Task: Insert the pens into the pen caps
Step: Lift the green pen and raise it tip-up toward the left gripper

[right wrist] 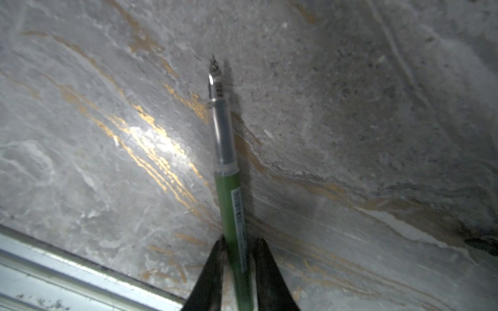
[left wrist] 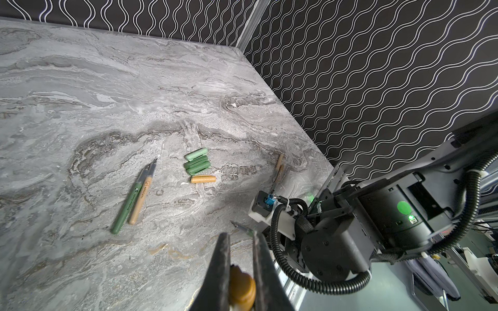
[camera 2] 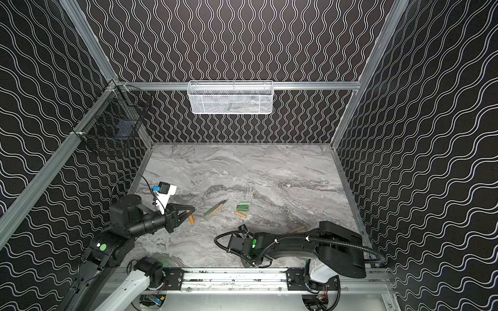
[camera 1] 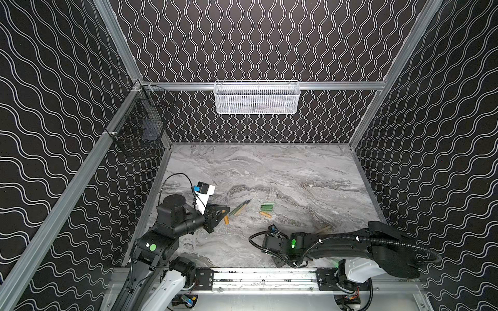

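In a top view, left of centre, the left gripper [camera 2: 188,213] pinches an orange cap [camera 2: 191,220]. To its right on the marble table [camera 2: 269,172] lie two pens [camera 2: 215,209] side by side. Further right sit the green caps [camera 2: 242,206], with a loose orange cap [camera 2: 240,214] just below them.

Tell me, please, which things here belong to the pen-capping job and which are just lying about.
Job: green pen within the right gripper; orange cap clamped in the left gripper; pen pair; tan pens; green caps; second orange cap.
Lying about: white basket; black basket.
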`<state>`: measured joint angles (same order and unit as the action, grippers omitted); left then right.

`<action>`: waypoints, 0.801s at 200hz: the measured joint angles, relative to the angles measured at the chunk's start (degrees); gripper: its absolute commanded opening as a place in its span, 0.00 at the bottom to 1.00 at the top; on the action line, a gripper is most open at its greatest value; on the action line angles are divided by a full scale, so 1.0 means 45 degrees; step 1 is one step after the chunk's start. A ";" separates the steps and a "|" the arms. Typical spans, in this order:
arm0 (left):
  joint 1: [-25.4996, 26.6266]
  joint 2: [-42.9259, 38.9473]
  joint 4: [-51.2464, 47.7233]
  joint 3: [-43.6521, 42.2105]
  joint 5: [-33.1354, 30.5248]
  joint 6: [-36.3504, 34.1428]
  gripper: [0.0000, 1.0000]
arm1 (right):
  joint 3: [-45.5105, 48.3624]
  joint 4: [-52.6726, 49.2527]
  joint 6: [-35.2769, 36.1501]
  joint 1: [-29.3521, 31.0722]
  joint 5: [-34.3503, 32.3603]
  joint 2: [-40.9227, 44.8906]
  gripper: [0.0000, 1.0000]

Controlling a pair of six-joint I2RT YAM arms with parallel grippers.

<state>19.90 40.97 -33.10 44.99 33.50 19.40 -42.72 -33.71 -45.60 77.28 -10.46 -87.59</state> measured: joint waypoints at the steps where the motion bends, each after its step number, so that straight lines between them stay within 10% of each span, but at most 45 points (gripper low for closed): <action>1: 0.0000 0.0005 0.0000 0.0000 0.0005 0.0000 0.00 | -0.0015 -0.0005 0.0005 0.0005 0.0000 -0.0015 0.20; 84: 0.0000 0.0194 0.0010 -0.0015 0.0233 0.0000 0.00 | -0.1035 0.0432 0.1025 0.0131 0.0758 -0.0869 0.06; 160: -0.0005 0.0223 0.0219 -0.0107 0.0903 0.0005 0.00 | -0.0855 0.3507 0.3191 0.0146 0.1870 0.2331 0.01</action>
<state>19.88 41.98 -32.12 44.51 37.56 19.42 -46.57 -17.93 -31.24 77.93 -2.04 -77.10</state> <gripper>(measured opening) 0.126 0.121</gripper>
